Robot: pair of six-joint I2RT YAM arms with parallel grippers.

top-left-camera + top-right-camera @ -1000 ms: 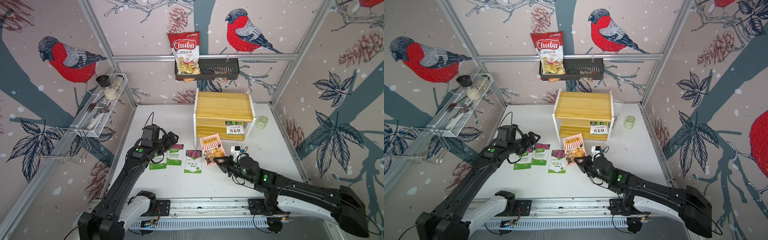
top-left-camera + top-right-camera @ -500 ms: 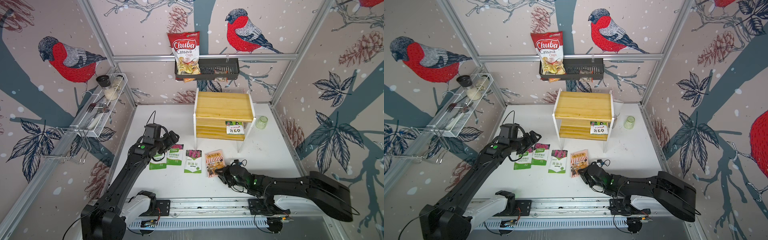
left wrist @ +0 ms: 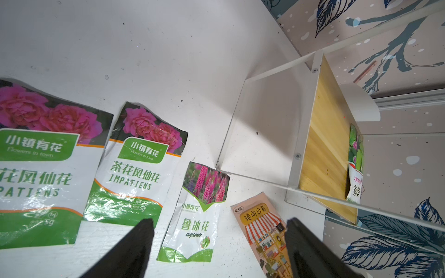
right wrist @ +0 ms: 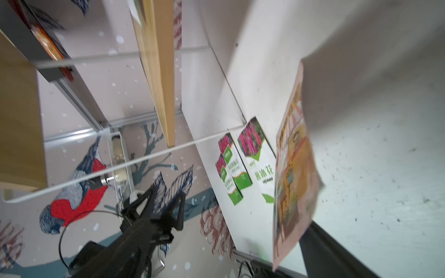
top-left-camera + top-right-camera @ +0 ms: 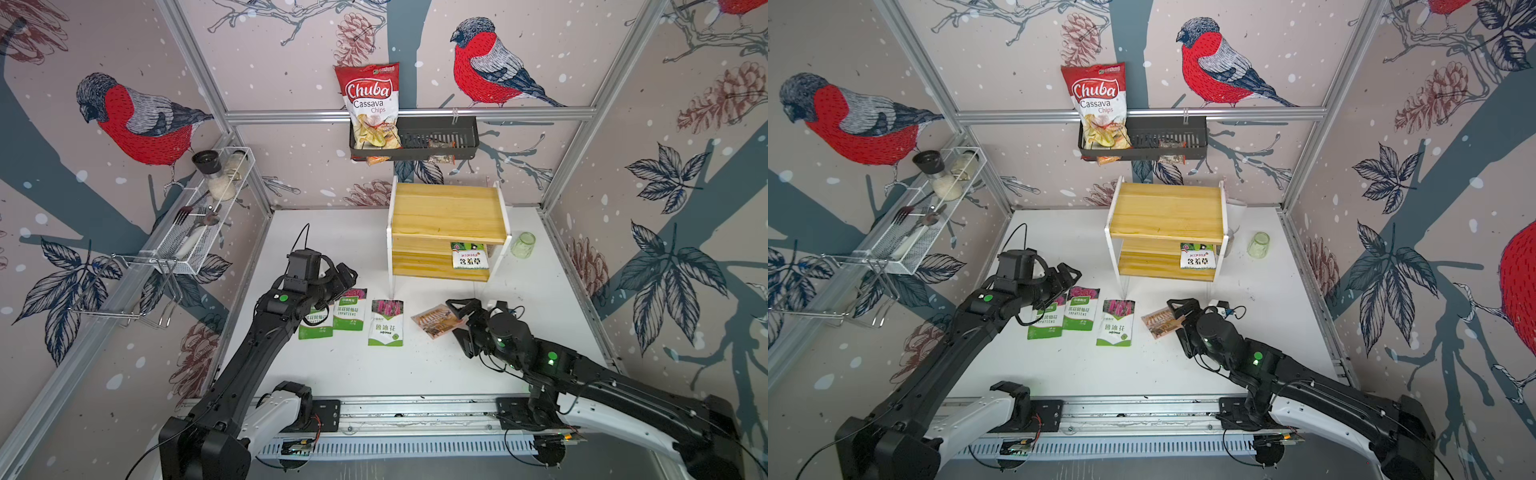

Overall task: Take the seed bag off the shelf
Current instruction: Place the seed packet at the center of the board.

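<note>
The shelf (image 5: 446, 212) (image 5: 1167, 212) stands at the back of the white table. A green-and-white seed bag (image 5: 469, 255) (image 5: 1198, 257) (image 3: 356, 163) leans on its lower board. An orange seed bag (image 5: 434, 320) (image 5: 1160, 322) (image 4: 293, 168) is in the air above the table in front. Its near corner sits between the spread jaws of my right gripper (image 5: 460, 321) (image 5: 1179, 318), which is open. One dark finger (image 4: 322, 250) shows beside the bag's end. My left gripper (image 5: 345, 274) (image 3: 219, 221) hovers open and empty over the bags on the table.
Two green impatiens bags (image 5: 316, 322) (image 5: 351, 309) and a lupine bag (image 5: 386, 322) lie in a row on the table. A glass jar (image 5: 523, 245) stands right of the shelf. A black basket (image 5: 432, 139) holds a chips bag (image 5: 372, 104). A wire rack (image 5: 208, 220) hangs on the left wall.
My right gripper has opened its jaws with the orange seed bag still above the table. The left arm has barely shifted.
</note>
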